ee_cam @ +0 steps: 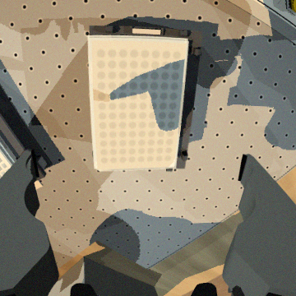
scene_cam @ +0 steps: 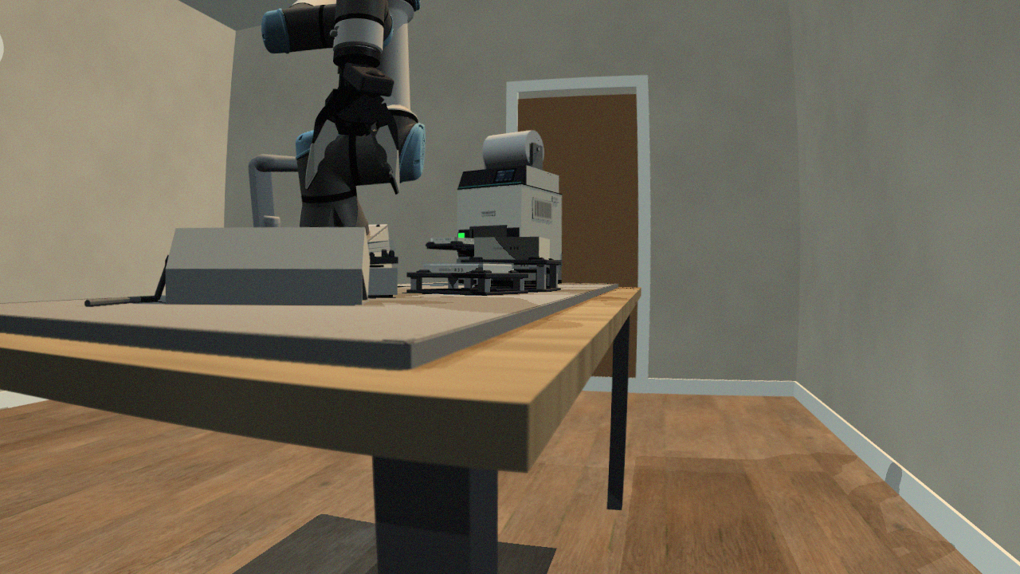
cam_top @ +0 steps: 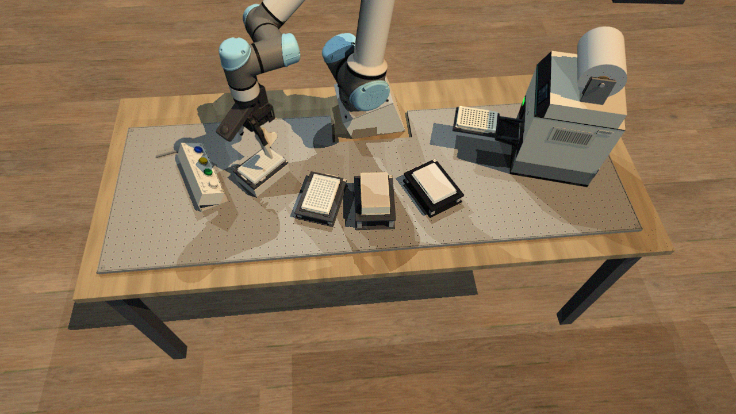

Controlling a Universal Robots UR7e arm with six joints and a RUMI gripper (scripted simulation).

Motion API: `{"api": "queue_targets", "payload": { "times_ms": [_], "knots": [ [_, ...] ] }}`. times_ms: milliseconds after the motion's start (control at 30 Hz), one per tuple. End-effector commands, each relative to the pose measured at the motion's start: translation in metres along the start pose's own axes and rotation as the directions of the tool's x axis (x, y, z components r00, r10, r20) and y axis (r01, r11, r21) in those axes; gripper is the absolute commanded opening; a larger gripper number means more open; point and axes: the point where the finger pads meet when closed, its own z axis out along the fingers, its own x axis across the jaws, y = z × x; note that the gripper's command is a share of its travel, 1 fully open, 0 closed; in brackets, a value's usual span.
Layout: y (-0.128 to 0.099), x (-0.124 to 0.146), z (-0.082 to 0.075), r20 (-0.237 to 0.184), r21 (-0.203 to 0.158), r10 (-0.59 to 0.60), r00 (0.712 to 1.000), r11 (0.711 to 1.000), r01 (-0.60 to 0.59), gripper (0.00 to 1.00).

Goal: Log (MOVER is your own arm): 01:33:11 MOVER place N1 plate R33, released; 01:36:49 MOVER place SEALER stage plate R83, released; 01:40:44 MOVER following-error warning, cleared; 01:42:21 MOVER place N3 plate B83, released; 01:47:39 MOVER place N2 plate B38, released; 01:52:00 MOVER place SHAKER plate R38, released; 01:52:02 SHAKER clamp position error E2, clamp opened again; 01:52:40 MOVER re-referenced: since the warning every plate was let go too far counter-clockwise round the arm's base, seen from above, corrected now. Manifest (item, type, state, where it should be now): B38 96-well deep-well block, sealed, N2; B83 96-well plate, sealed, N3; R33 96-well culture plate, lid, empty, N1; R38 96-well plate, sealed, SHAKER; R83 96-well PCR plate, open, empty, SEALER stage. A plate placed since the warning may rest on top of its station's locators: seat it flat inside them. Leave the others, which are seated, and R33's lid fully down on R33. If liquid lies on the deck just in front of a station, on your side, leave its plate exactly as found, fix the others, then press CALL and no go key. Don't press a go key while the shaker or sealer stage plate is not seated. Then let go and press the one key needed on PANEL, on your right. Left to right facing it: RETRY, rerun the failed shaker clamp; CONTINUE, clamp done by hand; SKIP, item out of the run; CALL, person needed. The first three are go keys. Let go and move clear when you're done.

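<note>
My gripper (cam_top: pixel 245 138) is open and empty. It hangs above the deck just behind the shaker station, also seen in the side view (scene_cam: pixel 351 167). The sealed plate R38 (cam_top: pixel 261 166) lies on the shaker. In the wrist view it (ee_cam: pixel 137 103) sits shifted to one side of its dark base, whose edge shows along the right and top, and my fingertips are short of the plate's near end. The sealed plate B83 (cam_top: pixel 320 192), the deep-well block B38 (cam_top: pixel 374 192) and the lidded plate R33 (cam_top: pixel 434 183) stand in a row on their nests. The open plate R83 (cam_top: pixel 476 118) lies on the sealer stage.
The panel (cam_top: pixel 201 173) with its keys stands left of the shaker, close to my gripper; it shows as a grey box in the side view (scene_cam: pixel 264 265). The sealer (cam_top: pixel 568 118) stands at the far right. A thin grey rod (cam_top: pixel 165 152) lies beside the panel.
</note>
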Motion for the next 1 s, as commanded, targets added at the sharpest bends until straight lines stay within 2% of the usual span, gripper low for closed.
{"api": "queue_targets", "payload": {
  "times_ms": [0,233,400,433,967],
  "knots": [
    [-0.001,0.002,0.000,0.001,0.001,-0.001,1.000,1.000,0.001,0.82],
    [-0.001,0.002,0.000,0.001,0.001,-0.001,1.000,1.000,0.001,0.82],
    [-0.001,0.002,0.008,0.101,0.001,-0.001,0.995,1.000,0.001,0.82],
    [-0.001,0.002,0.010,0.105,0.001,-0.001,0.994,1.000,0.001,0.82],
    [-0.001,0.002,0.033,0.105,0.001,-0.001,0.994,1.000,0.001,0.82]
  ]
}}
